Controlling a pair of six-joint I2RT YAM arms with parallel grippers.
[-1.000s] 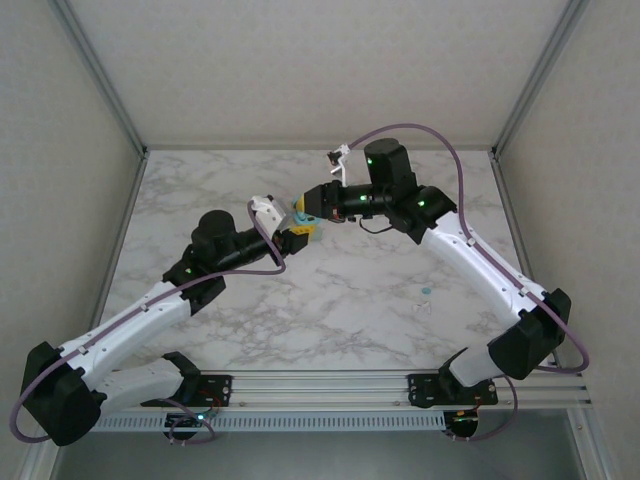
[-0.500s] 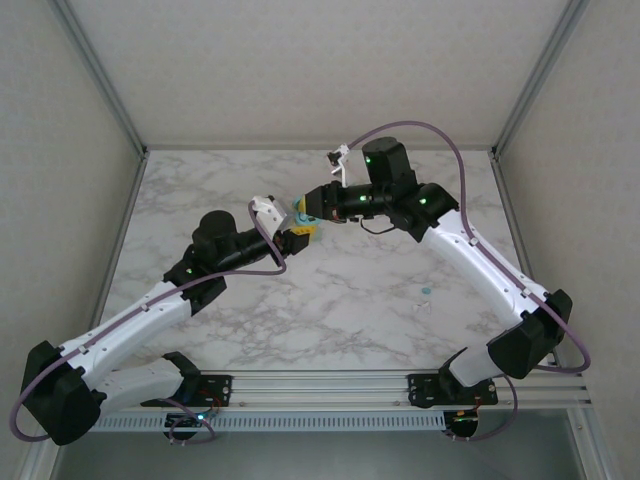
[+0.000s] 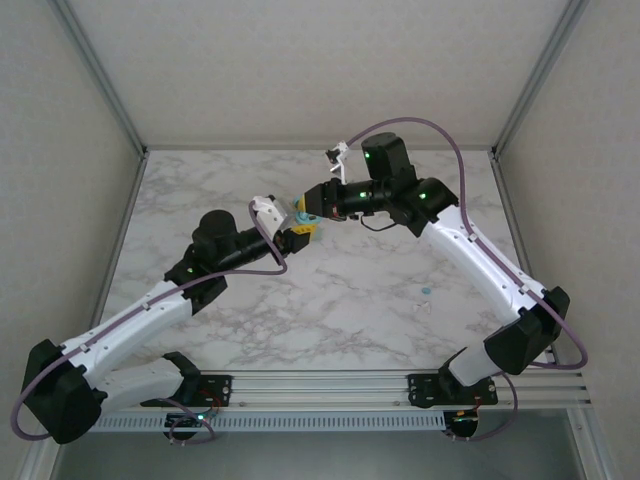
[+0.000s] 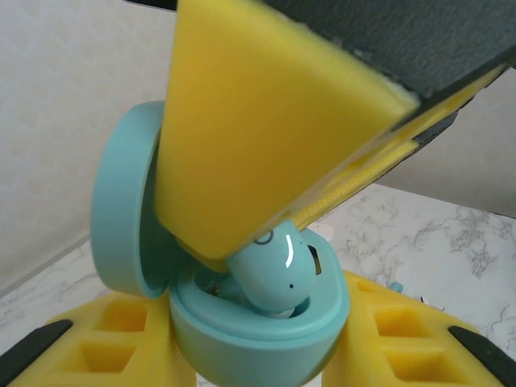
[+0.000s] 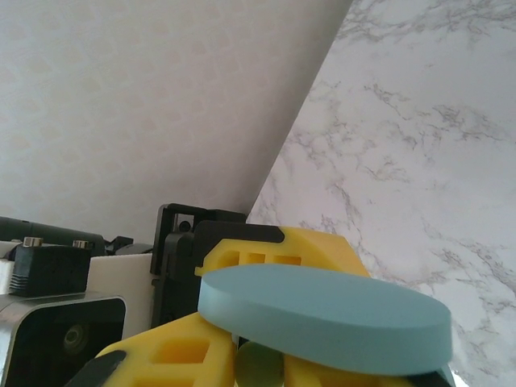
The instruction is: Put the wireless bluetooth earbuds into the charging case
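Note:
The charging case [image 4: 258,334] is teal and stands open, its lid [image 4: 121,201] swung up to the left. My left gripper [image 4: 258,359] is shut on its base, one yellow finger on each side. A teal earbud [image 4: 270,274] sits tilted in a socket of the base, pinched from above by the yellow pads [image 4: 258,137] of my right gripper [image 3: 306,210]. In the right wrist view the lid [image 5: 322,314] lies edge-on across the fingers of that gripper [image 5: 258,372]. In the top view both grippers meet at the case [image 3: 300,222] above mid-table. A second earbud [image 3: 424,290] lies on the table to the right.
The marble table [image 3: 330,320] is walled at the back and both sides. A tiny white piece [image 3: 422,305] lies just beside the loose earbud. The left arm [image 3: 150,310] and right arm [image 3: 490,270] reach in from the near rail [image 3: 320,385].
The right gripper has closed slightly tighter over the case. The left arm and the case have stayed put.

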